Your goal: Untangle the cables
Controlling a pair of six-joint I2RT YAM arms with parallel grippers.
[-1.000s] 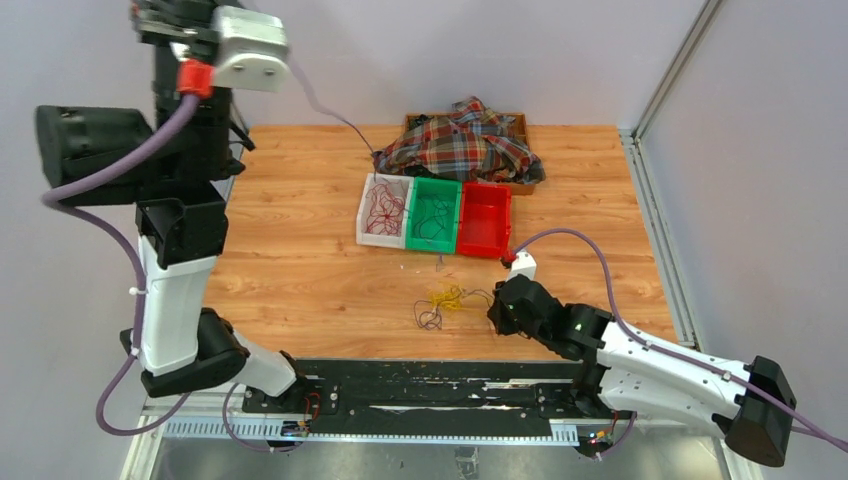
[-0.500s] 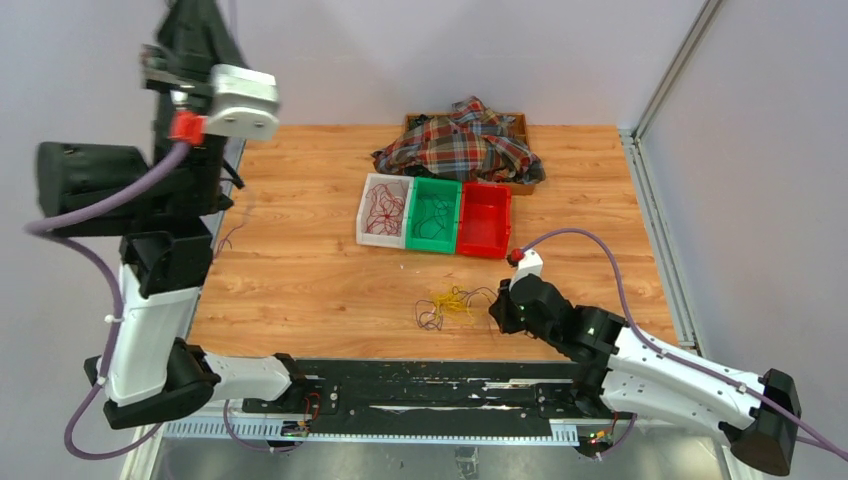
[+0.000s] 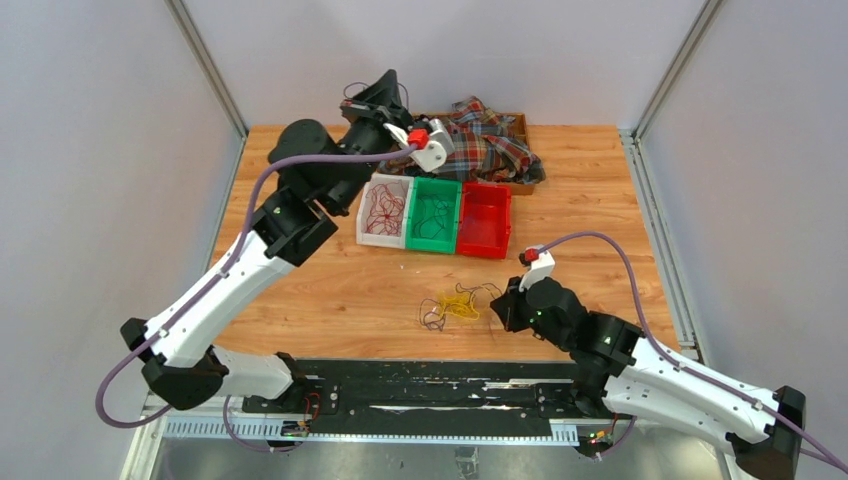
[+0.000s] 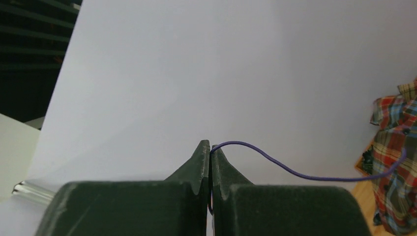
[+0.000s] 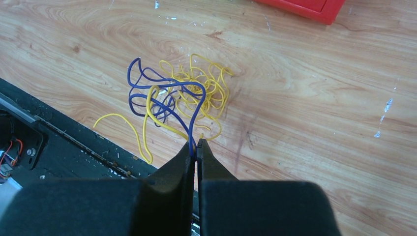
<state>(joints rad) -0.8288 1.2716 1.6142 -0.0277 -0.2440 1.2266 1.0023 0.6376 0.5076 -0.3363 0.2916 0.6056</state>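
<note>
A small tangle of yellow and dark blue cables [image 3: 452, 303] lies on the table near the front edge; it also shows in the right wrist view [image 5: 183, 93]. My right gripper [image 3: 498, 306] [image 5: 196, 145] is shut on a blue cable of this tangle, just to its right. My left gripper [image 3: 374, 97] [image 4: 210, 147] is raised at the back, beside the plaid cloth, and is shut on a thin purple wire [image 4: 295, 173] that runs toward the cloth. Dark red cables [image 3: 385, 208] lie in a white bin and green cables [image 3: 435, 216] in a green bin.
A red bin [image 3: 485, 220] stands to the right of the green one. The plaid cloth [image 3: 470, 140] is heaped on a brown tray at the back; it also shows in the left wrist view [image 4: 393, 162]. A black rail [image 3: 430, 385] borders the table's front.
My left arm has swung from high at the far left to the back centre by the plaid cloth, still shut on the purple wire. My right gripper rose slightly with the blue cable.
</note>
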